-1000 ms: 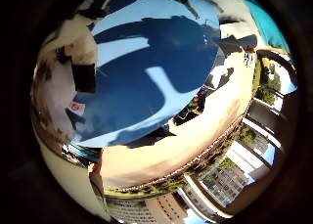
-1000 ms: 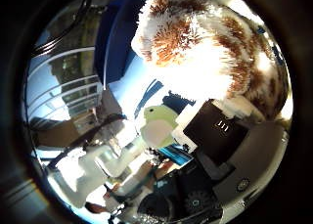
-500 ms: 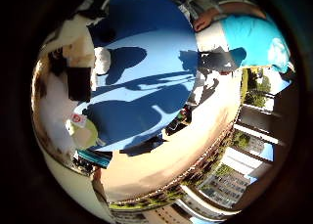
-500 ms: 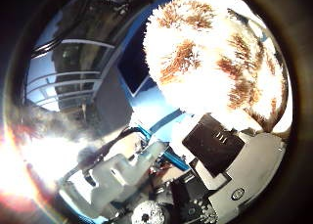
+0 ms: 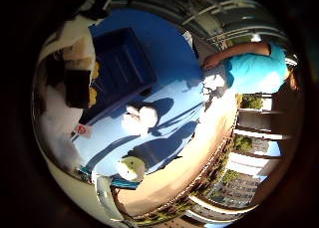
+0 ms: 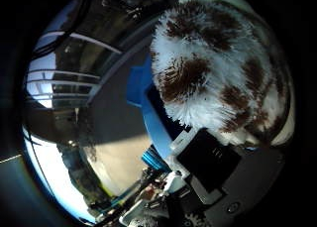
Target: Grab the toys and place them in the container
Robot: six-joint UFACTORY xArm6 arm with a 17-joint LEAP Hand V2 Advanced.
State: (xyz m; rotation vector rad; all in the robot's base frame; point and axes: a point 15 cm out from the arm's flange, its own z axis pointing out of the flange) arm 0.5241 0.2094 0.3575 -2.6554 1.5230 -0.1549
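A shaggy white and brown plush toy (image 6: 213, 73) fills much of the right thumb side palm view, close against the palm. My right hand (image 6: 213, 163) shows as white and black parts pressed against the plush, with fingers curled on it. The right little finger side palm view looks down on a blue-covered table (image 5: 184, 64). A dark blue container (image 5: 120, 67) stands on it. A small white toy (image 5: 140, 115) lies on the table beside the container. A green and white toy (image 5: 130, 168) lies near the table's edge.
A yellow item (image 5: 92, 94) sits in the container. Sandy ground (image 5: 194, 153) surrounds the table. Railings (image 6: 59, 78) and a blue edge (image 6: 142, 93) show beyond the plush.
The whole picture has shifted: the hand has moved. The container and two toys have come into view. The plush stays against the palm.
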